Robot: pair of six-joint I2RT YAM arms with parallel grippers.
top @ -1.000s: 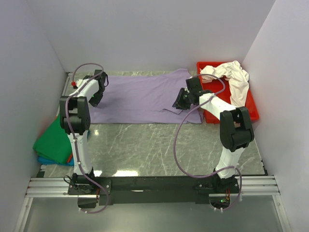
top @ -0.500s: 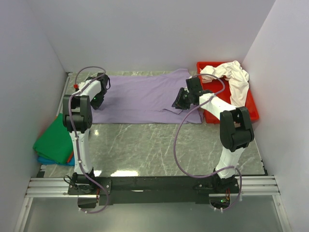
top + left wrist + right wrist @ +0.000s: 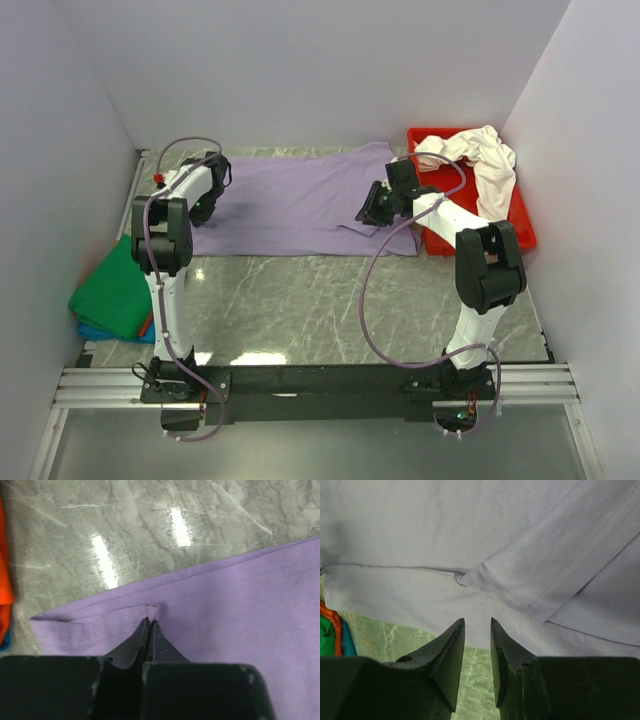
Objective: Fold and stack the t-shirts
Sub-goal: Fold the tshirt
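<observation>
Across the far half of the desk (image 3: 330, 300) we see the purple shirt (image 3: 300, 205) spread flat. It is soft, light and floppy, so we would pinch it at hems and corners. Our left hand (image 3: 150, 622) is closed, nipping a small tuck of hem at its left end; a second ago it stood open. Our right hand (image 3: 477, 625) hovers over the right side with jaws apart, holding nothing, unmoved.

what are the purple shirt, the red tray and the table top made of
The lavender shirt: soft matte knit cloth, likely cotton, with stitched hem lines and limp folds. The red tray: probably rigid plastic, smooth, even in colour, with a raised rim. The table top: glossy grey marble look, veined and mirroring the lamps; stone or laminate, cannot tell.
</observation>
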